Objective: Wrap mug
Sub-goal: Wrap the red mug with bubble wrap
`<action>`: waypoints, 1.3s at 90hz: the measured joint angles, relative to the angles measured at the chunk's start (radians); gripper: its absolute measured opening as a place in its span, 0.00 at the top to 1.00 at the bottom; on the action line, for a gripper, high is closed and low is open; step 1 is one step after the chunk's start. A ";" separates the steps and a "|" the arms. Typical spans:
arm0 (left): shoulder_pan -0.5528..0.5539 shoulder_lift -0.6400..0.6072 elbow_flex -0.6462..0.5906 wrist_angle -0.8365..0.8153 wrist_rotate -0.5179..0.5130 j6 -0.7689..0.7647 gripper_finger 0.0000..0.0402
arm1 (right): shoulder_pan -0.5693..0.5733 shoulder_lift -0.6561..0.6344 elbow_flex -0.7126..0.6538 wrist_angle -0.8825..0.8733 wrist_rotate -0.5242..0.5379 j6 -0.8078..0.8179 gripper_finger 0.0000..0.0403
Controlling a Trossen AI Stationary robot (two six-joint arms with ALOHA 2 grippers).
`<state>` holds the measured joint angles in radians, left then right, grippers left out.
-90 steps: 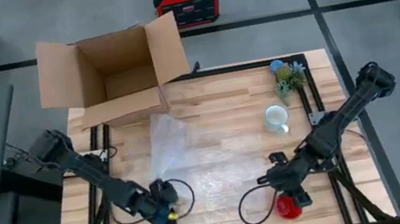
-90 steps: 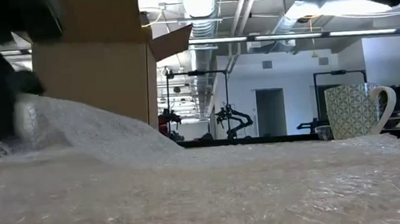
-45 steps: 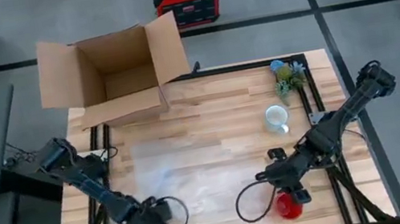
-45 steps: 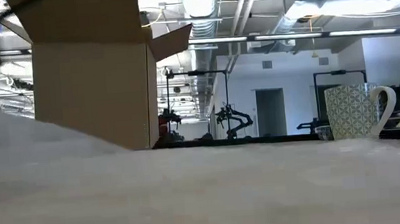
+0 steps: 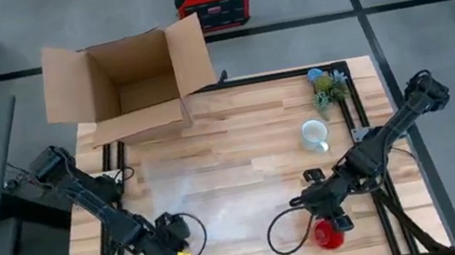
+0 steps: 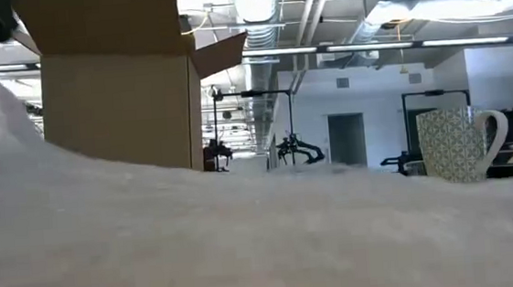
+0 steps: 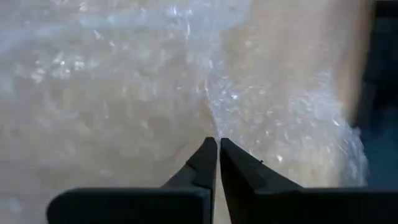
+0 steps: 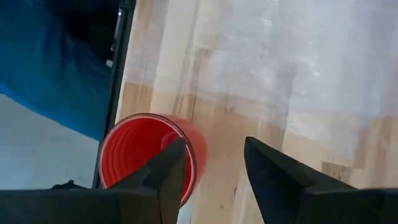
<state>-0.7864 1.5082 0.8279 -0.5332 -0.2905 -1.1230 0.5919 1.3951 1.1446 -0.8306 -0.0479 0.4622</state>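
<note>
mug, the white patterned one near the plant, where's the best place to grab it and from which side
Probably by the rim of the white patterned ceramic mug, coming straight down from above: it stands upright with its mouth open upward. Its handle points toward the table's near right corner, so pinch the wall away from it. The right end effector is nearer.

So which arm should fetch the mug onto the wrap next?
Probably the right: its tool is open and nearer the mug, while the left tool is shut on the bubble wrap.
</note>
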 joint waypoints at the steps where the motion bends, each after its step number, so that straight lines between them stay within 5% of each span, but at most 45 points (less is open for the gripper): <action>1: 0.007 0.001 0.000 -0.005 0.001 0.007 1.00 | 0.000 0.000 0.000 0.000 0.000 0.000 0.62; 27: 0.070 -0.002 0.000 -0.017 0.203 0.224 0.97 | 0.001 0.001 -0.009 -0.015 0.054 -0.003 0.61; 62: 0.073 -0.127 0.023 -0.091 0.284 0.074 0.61 | 0.054 0.001 -0.065 -0.023 -0.012 0.000 0.45; 85: 0.058 -0.239 0.063 -0.098 0.078 0.088 0.60 | 0.080 0.024 -0.102 0.046 -0.003 0.008 0.47; 117: 0.111 -0.065 0.061 -0.052 -0.057 0.223 0.60 | 0.073 0.216 -0.106 0.069 -0.034 0.004 0.60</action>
<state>-0.6757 1.4428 0.8890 -0.5848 -0.3472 -0.9000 0.6646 1.6110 1.0386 -0.7611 -0.0820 0.4665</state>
